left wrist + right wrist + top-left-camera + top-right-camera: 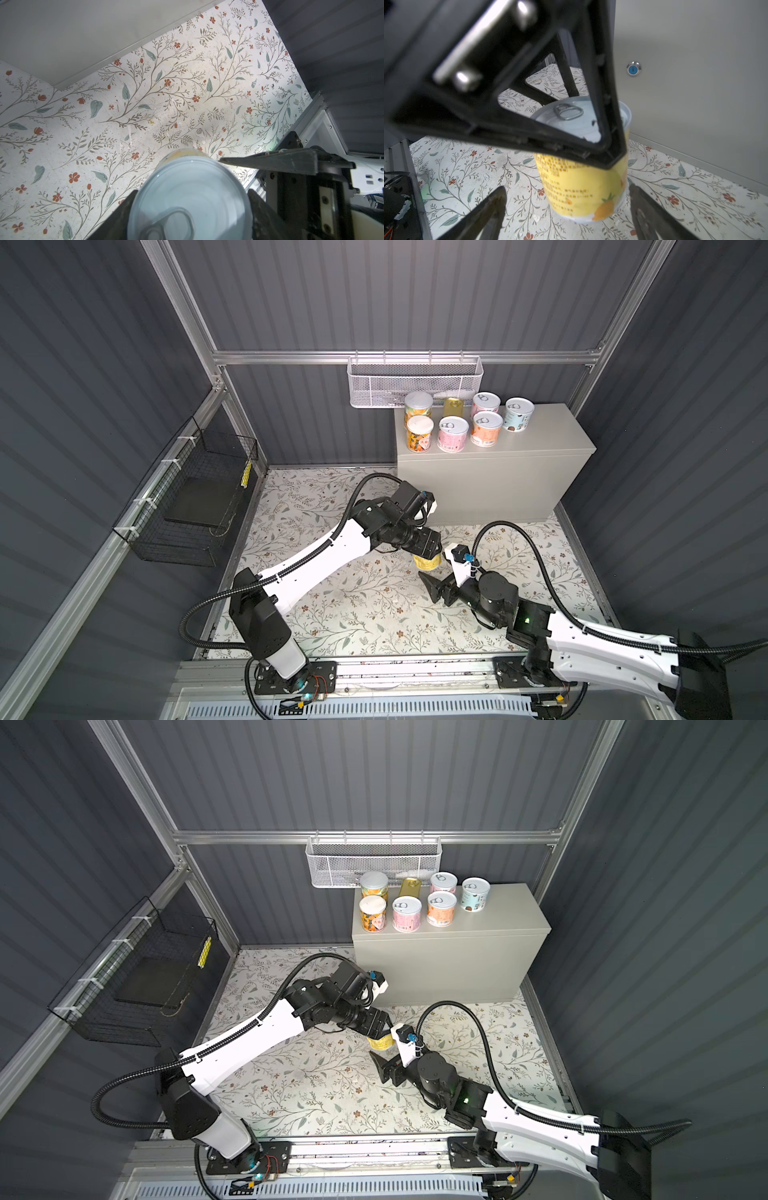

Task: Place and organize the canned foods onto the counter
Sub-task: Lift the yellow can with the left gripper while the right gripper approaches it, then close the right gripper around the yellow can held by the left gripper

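A yellow can (428, 565) with a silvery pull-tab lid hangs upright low over the floral floor. My left gripper (427, 552) grips it from above, shut on its rim, with a finger on each side of the lid (191, 197). My right gripper (434, 578) is open beside the can, and its fingers (496, 199) flank the label (581, 187) without touching it. Several cans stand in two rows across most of the grey counter (540, 435): orange ones (419, 433), pink ones (452, 433), a flat gold tin (453, 406) and a blue-grey one (518, 413).
The counter's front with its blue lock (634, 69) rises just behind the held can. A white mesh basket (415, 381) hangs on the back rail above the counter. A black wire basket (195, 497) is fixed to the left wall. Floral floor (374, 614) spreads between the arms.
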{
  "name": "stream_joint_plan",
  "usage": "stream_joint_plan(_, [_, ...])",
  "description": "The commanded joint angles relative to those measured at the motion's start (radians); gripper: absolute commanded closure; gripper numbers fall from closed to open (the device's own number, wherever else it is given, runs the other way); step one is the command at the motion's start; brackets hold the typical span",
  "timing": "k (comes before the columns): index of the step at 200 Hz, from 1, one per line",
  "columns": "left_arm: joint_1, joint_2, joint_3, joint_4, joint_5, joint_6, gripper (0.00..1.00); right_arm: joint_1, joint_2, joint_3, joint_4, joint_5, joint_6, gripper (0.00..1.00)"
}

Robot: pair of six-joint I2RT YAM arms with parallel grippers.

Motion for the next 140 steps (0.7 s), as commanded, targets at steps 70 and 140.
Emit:
stream_joint_plan(70, [0.002, -0.073, -0.008, 0.021, 0.060, 0.008, 0.50, 0.003, 0.063, 0.089, 0.055, 0.028, -0.056, 0.07])
stream_joint_plan(140, [0.002, -0.068, -0.005, 0.049, 0.086, -0.003, 0.50, 0.003, 0.106, 0.101, 0.087, 0.026, -0.063, 0.15])
